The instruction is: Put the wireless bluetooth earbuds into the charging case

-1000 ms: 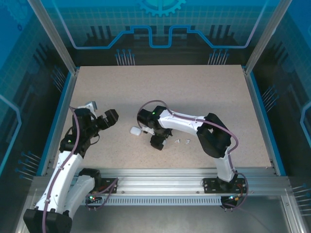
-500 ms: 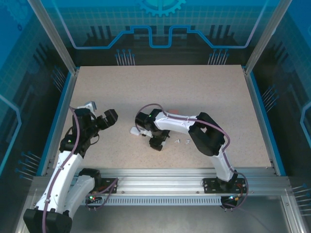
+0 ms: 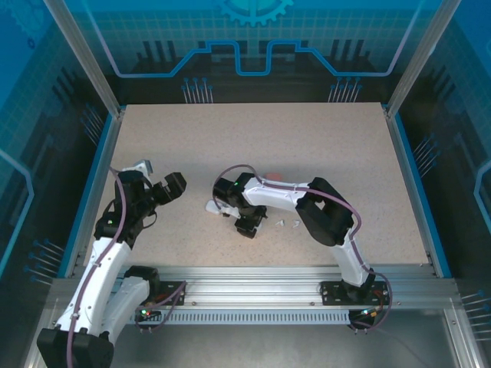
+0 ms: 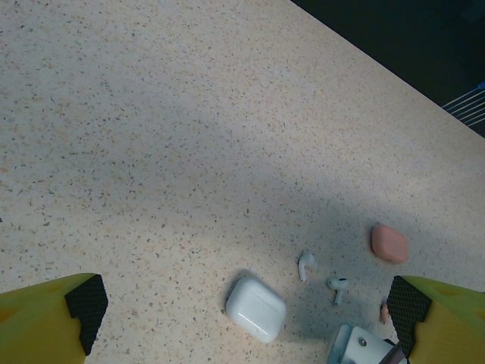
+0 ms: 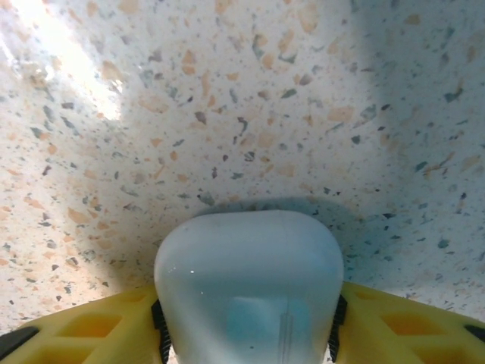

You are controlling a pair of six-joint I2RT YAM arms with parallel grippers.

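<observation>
Right gripper (image 3: 221,208): low over the table (image 3: 307,146), left of centre, with a white charging case (image 3: 212,207) at its tip. In the right wrist view the case sits between the yellow fingers (image 5: 91,330), and the dark pads lie against both its flanks. The gripper is pinching the case. Whether the case rests on the table or hangs just above it, cannot tell.

Two white earbuds (image 3: 280,224): loose on the table, side by side, just to the right of the right gripper and toward the near edge. They touch neither the gripper nor the case it holds.

Left gripper (image 3: 159,178): above the left part of the table, well apart from those earbuds, fingers spread wide.

In the left wrist view, a closed white case (image 4: 256,307) lies flat on the table. A pair of stemmed white earbuds (image 4: 306,265) lies just beside it, not touching it. A pink case (image 4: 389,244) lies beyond them. Whether this is the same pair as in the top view, cannot tell.
</observation>
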